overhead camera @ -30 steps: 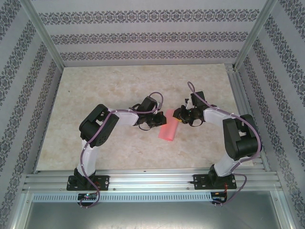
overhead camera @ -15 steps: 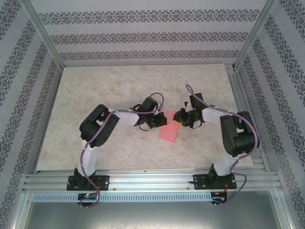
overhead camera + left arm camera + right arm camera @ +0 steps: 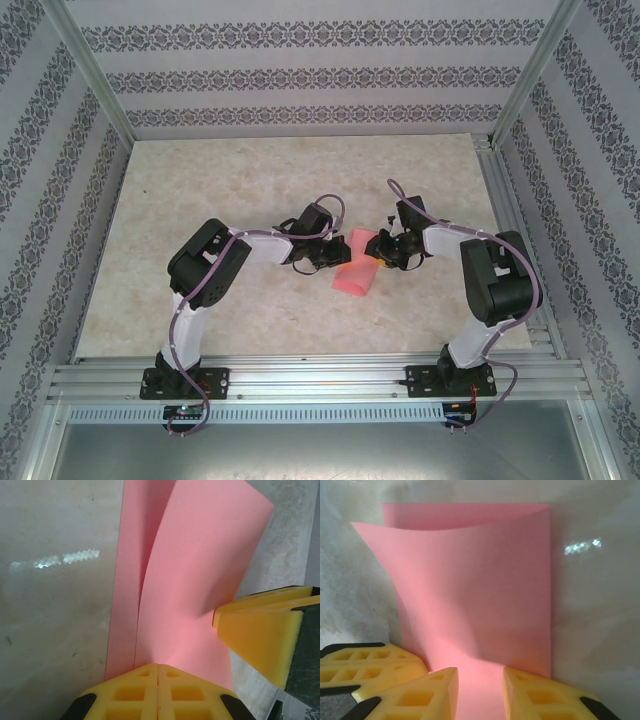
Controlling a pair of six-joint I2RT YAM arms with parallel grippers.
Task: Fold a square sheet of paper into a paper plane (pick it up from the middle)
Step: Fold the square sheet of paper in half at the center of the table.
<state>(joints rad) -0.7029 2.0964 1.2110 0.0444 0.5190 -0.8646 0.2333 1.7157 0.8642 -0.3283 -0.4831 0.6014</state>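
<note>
Creasing the first fold seems the step in hand: the paper sheet (image 3: 355,268) lies doubled over on the tabletop (image 3: 250,180), its top flap bowing upward. At its edge the left claw (image 3: 158,680) is closed together; the right claw (image 3: 480,676) stands parted astride it. Next, the flap needs pressing flat.

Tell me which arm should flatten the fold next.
Right, probably: left jaws are shut on the folded sheet, holding it, while right jaws stand open astride its edge, free to press.
</note>
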